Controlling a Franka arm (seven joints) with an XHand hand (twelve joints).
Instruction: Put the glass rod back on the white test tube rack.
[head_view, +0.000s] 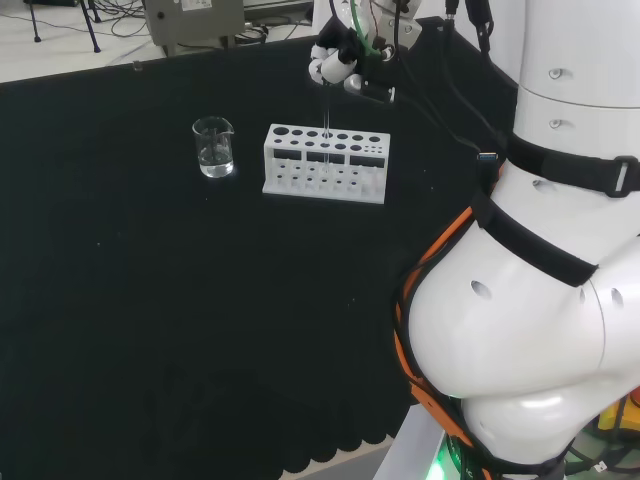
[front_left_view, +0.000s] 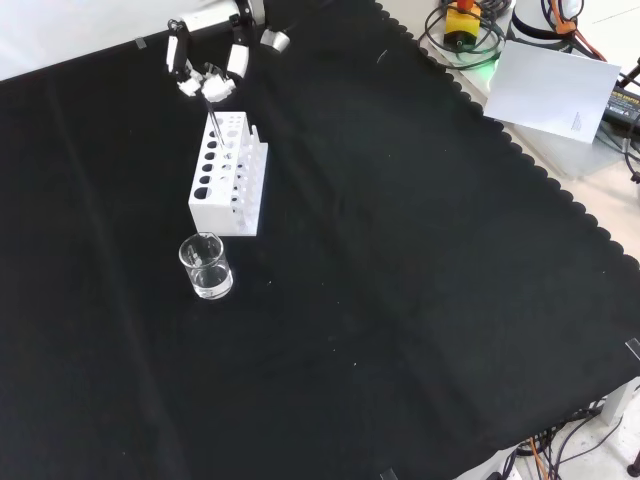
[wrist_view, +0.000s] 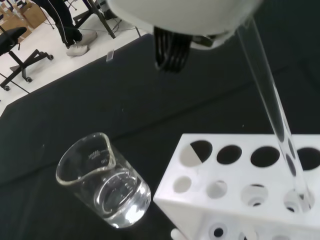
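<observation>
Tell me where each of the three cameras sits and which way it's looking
Head view: behind and above the arm's base, looking over white links at the rack, beaker and hand.
Front view: across the bench, looking down on the cloth; hand enters at top.
Wrist view: at the wrist, looking past the palm at the rod, rack, beaker.
All three share rack and beaker.

Head view: beaker (head_view: 214, 148) left of rack (head_view: 326, 163); glass rod (head_view: 326, 135) in rack hole, hand (head_view: 340, 62) above.
</observation>
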